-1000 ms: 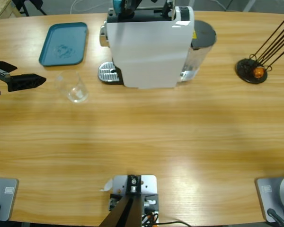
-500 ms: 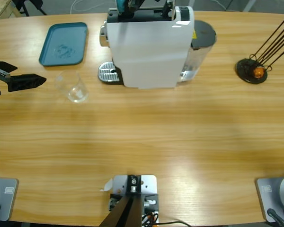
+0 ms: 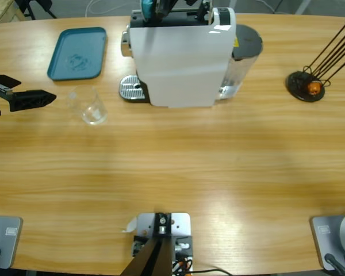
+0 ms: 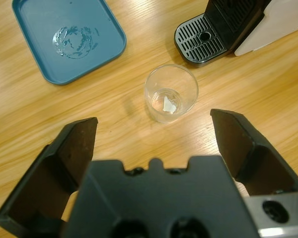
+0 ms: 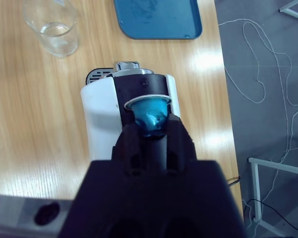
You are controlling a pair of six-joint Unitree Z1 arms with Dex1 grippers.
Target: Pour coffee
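glass cup point(image 4: 171, 93) stands empty ahead of the wide-open left gripper point(image 4: 159, 136).

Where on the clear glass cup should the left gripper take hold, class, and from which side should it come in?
Grip the glass cup across its round side wall, below the rim. It stands upright on the table, apart from the tray and the drip grille. The left gripper already faces it, jaws open, so a straight approach probably suits.

Coffee machine point(image 4: 238, 25) cut off at the left wrist view's top edge; glass cup visibly empty.
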